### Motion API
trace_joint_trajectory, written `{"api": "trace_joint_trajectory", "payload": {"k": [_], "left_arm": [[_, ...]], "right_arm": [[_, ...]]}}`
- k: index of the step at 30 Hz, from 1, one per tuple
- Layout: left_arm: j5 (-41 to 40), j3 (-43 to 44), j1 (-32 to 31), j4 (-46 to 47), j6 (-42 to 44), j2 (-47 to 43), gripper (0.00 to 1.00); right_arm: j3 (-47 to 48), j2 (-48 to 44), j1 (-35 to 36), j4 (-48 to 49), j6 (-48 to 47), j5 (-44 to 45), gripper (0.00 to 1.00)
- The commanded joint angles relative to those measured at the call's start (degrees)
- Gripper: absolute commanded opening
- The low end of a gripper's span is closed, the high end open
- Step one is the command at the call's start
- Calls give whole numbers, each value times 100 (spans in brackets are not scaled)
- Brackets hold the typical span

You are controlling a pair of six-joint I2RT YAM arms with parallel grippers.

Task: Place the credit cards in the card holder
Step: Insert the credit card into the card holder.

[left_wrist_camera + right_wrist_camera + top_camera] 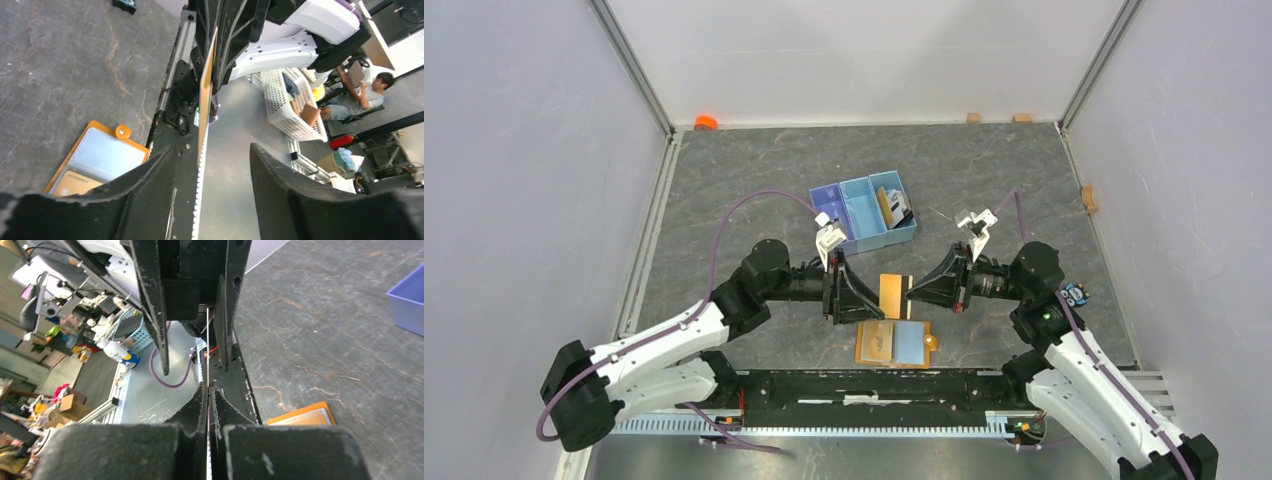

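A gold-yellow credit card (892, 293) hangs in the air on edge between my two grippers, high above the open orange-tan card holder (921, 325). My right gripper (910, 291) is shut on it; the right wrist view shows the thin card edge (207, 347) pinched between the closed fingers (208, 390). My left gripper (876, 308) is open, its fingers (150, 175) apart on either side of the card's free end (205, 95) without touching it. The card holder (90, 127) has a gold card (75, 184) in its left pocket. More cards (892, 207) stand in the blue tray.
The blue three-compartment tray (864, 212) stands behind the grippers and shows in the right wrist view (407, 302). A black-and-blue gadget (1074, 294) lies by the right arm. An orange item (705, 122) and small wooden blocks (972, 117) lie at the back edge.
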Motion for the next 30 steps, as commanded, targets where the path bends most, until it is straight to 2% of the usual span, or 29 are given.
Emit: {"api": "trace_joint_trajectory", "payload": {"k": [1, 5, 9, 10, 11, 13, 15, 16, 20, 23, 26, 30], "left_arm": [[-69, -11, -84, 929, -447, 89, 58], [-259, -143, -106, 1126, -515, 60, 40], [-517, -346, -146, 1178, -751, 76, 3], [-608, -426, -157, 1169, -838, 73, 2], [-690, -497, -159, 1165, -913, 62, 2], [-885, -641, -159, 941, -926, 1, 2], [-1265, -727, -159, 319, -772, -96, 2], [-1525, -767, -159, -58, -733, -132, 2], [-1695, -1031, -168, -439, -830, -19, 2], [-1549, -1129, -177, -443, -941, 322, 2], [-1337, -1235, -177, -32, -1123, 661, 2], [-1145, -1292, -177, 387, -1333, 1121, 2]], "right_arm": [[-39, 86, 321, 663, 217, -69, 0], [-132, 150, 578, 681, 180, 78, 0], [-191, 139, 663, 475, 30, 260, 2], [-164, 126, 659, 221, -122, 381, 14], [-112, 110, 661, -89, -340, 596, 34], [39, 98, 661, -989, -897, 1229, 62], [163, 60, 658, -2156, -1338, 2257, 77], [163, 28, 662, -2507, -1450, 2716, 81], [-260, -252, 666, -3309, -1380, 4270, 86], [-777, -438, 675, -3303, -1095, 4513, 84], [-1235, -558, 693, -3166, -772, 4626, 76], [-1671, -692, 735, -2935, -422, 4672, 70]]}}
